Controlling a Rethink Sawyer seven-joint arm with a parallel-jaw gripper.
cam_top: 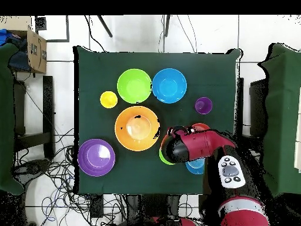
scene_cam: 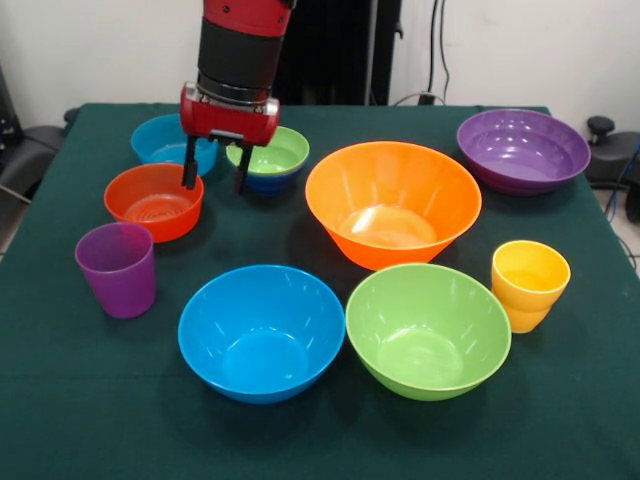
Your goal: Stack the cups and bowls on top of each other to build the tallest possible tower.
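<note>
Front view, overhead (shared table (scene_cam: 60, 400))

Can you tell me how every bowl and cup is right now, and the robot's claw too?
gripper: open, empty
small green bowl: nested in small dark blue bowl
small red-orange bowl: upright, empty
small light blue bowl: upright, partly hidden
large orange bowl: upright, empty
large blue bowl: upright, empty
large green bowl: upright, empty
purple bowl: upright, empty
purple cup: upright, empty
yellow cup: upright, empty

Two cups (scene_cam: 117, 268) — eight bowls (scene_cam: 392, 203), four small, four large.
</note>
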